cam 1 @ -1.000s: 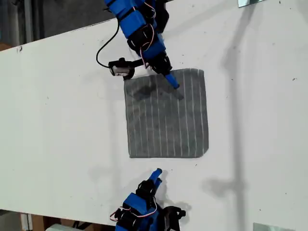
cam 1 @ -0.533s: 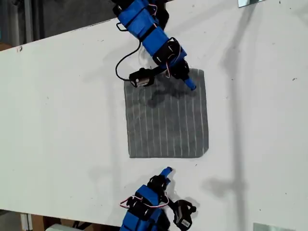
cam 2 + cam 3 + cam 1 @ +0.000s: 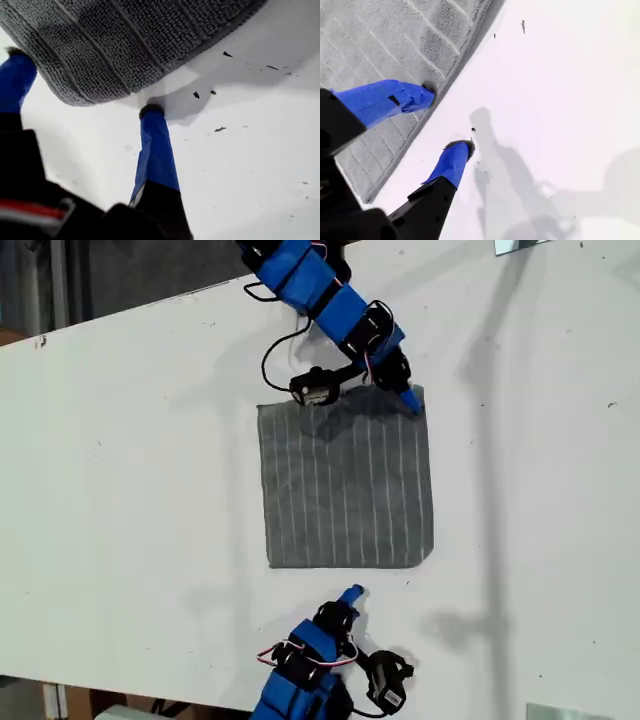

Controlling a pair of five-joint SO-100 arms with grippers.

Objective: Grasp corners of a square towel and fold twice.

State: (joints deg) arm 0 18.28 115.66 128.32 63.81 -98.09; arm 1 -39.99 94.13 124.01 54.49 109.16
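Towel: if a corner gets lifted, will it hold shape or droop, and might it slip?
Likely floppy: the towel lies flat with soft rounded corners. Its looped weave in the first wrist view suggests decent grip. Probably light: it sits thin on the table.

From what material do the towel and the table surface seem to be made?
The towel looks like soft terry or microfibre cloth: the first wrist view shows a looped, nubbly grey pile with thin pale ribs, and a matte finish. The table seems a hard, smooth white board, perhaps laminate or painted; it takes crisp shadows and shows small dark specks. The exact material cannot be told.
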